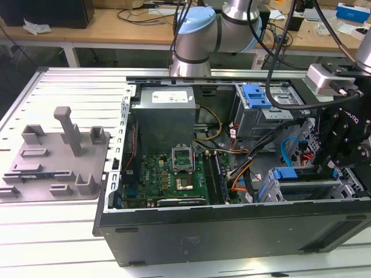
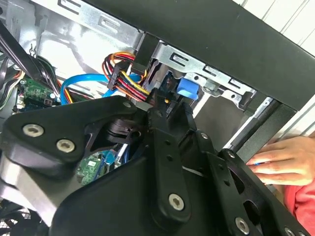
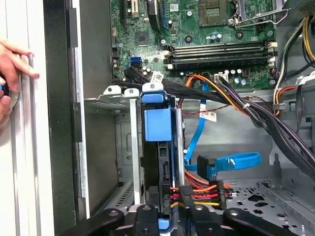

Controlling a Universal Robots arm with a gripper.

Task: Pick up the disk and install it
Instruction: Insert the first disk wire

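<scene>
Blue-framed, the disk [image 3: 158,162] is sitting edge-on in its bay. The gripper [image 3: 167,216] is poised at its end; its grasp is impossible to tell.

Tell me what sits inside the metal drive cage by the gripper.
Inside the grey metal drive cage, the disk stands on edge in its blue carrier, with coloured power wires loose beside it. The cage wall covers its label face.

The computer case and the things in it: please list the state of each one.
computer case: side open, inside visible
disk: standing on edge in its bay
CPU socket: empty
grey fixture tray: outside the case, beside it
hand: over the table beside the case
</scene>
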